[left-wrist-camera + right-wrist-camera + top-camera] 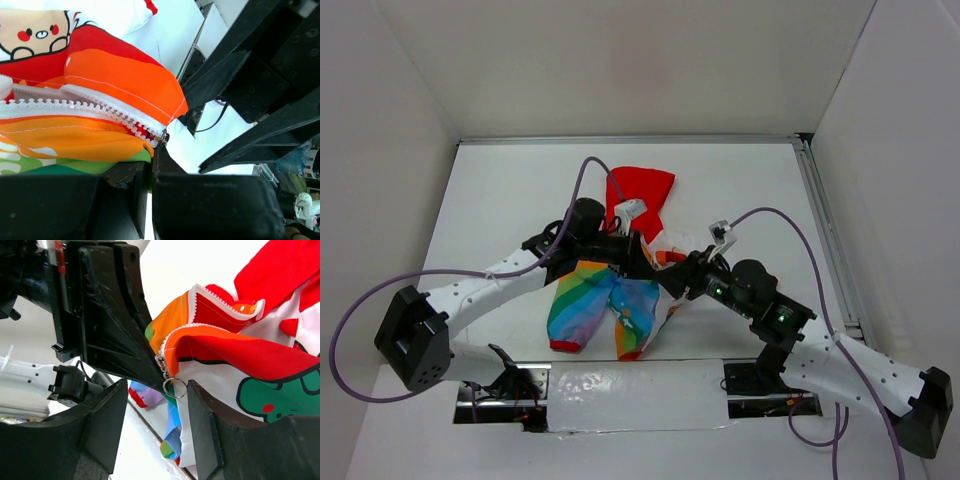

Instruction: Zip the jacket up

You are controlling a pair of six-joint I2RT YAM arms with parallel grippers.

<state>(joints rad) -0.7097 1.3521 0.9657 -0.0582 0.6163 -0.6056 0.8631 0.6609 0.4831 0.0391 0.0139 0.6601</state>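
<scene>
The jacket [592, 300], rainbow striped with a red hood [640, 188], lies mid-table between both arms. My left gripper [632, 258] is shut on its orange and green front edge [131, 150], right at the end of the white zipper teeth [100, 107]; its jaws stand closed in the left wrist view [150, 172]. My right gripper [680, 280] is open. In the right wrist view [157, 390] the metal ring pull [174, 388] hangs between its fingers, touching neither, close to the right one. The jacket [240, 345] is still open above the pull.
White walls enclose the table on three sides. A metal rail [825, 230] runs along the right side. A taped silver strip [630, 395] lies at the near edge between the arm bases. Purple cables [585, 170] arc over both arms.
</scene>
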